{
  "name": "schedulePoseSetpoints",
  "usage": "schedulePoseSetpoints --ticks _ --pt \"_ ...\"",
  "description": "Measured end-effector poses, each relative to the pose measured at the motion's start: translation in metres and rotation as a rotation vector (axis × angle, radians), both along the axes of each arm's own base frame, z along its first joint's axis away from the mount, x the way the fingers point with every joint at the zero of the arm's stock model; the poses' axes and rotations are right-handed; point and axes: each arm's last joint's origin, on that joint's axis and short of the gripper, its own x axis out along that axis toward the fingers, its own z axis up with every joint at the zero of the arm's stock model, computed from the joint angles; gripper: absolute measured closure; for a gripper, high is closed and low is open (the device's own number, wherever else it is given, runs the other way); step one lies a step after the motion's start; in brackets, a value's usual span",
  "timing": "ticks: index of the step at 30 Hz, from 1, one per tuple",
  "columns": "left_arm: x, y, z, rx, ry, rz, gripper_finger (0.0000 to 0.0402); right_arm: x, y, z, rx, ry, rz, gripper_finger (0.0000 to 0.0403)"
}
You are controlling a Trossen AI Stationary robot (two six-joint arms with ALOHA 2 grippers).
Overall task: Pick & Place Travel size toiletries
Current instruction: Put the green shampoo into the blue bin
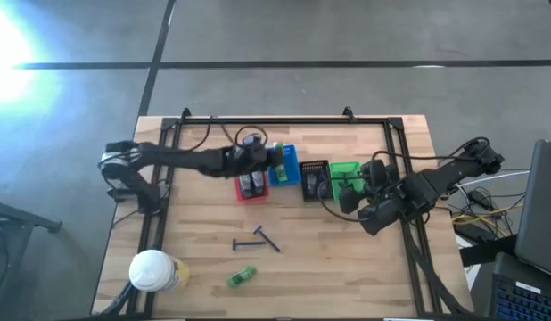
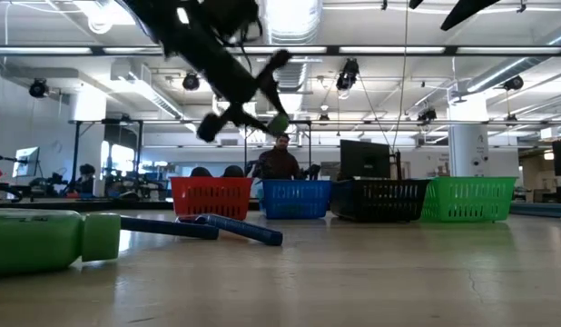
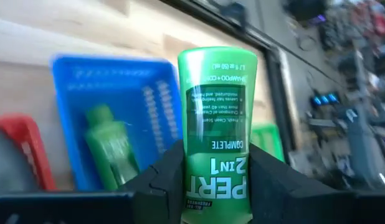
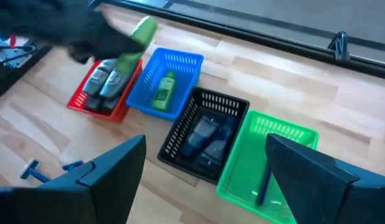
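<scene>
My left gripper (image 1: 268, 157) hangs in the air over the blue basket (image 1: 285, 166), shut on a green mini bottle (image 3: 217, 118). Another green bottle (image 4: 162, 89) lies inside that basket. Grey oval bottles (image 4: 104, 81) lie in the red basket (image 1: 250, 186). Dark items fill the black basket (image 4: 205, 138), and a blue stick (image 4: 263, 180) lies in the green basket (image 4: 270, 155). On the bare table lie two dark blue sticks (image 1: 257, 241) and a green bottle (image 1: 242, 277). My right gripper (image 4: 205, 155) stands open above the green basket. My left gripper pinches the green bottle between its two fingers (image 3: 164, 180) on the two narrow sides of the end with the brand name (image 3: 216, 177). The rest of the bottle sticks out forward past the fingers. It is lifted clear, above the blue basket.
The four baskets stand in a row across the middle of the table. A large white-lidded yellowish container (image 1: 155, 270) stands at the near left corner. A black frame (image 1: 275, 120) runs round the table's edges. People sit in the room beyond the far edge (image 2: 279, 159).
</scene>
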Motion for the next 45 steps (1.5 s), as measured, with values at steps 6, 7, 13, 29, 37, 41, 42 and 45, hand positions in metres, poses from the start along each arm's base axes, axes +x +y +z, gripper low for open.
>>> schedulePoseSetpoints --ticks 6,7,13,29,37,41,42,45 --pt "0.025 0.026 -0.024 -0.059 0.047 0.017 0.0252 -0.009 -0.002 -0.003 0.014 -0.012 -0.007 0.0083" --pt "0.030 0.028 -0.027 -0.052 0.061 0.007 0.0244 -0.010 -0.003 -0.004 0.017 -0.014 -0.013 0.0085" --pt "0.054 0.031 -0.031 -0.083 0.150 -0.040 0.0189 -0.016 -0.006 -0.010 0.048 -0.046 -0.063 0.0101" --pt "0.022 -0.060 0.058 0.208 0.288 -0.777 0.0168 -0.018 -0.007 -0.011 0.016 0.022 0.003 0.0100" --pt "-0.040 -0.164 0.052 0.297 0.644 -1.091 0.0168 -0.012 -0.004 -0.014 -0.026 0.070 0.081 0.0079" --pt "-0.051 -0.209 0.034 0.239 0.638 -1.098 0.0167 -0.005 -0.002 -0.017 -0.052 0.095 0.122 0.0069" --pt "-0.052 -0.218 0.030 0.212 0.633 -1.083 0.0167 -0.004 -0.001 -0.018 -0.057 0.102 0.130 0.0066" --pt "-0.056 -0.246 0.017 0.159 0.621 -1.051 0.0167 0.003 0.002 -0.022 -0.075 0.129 0.161 0.0058"
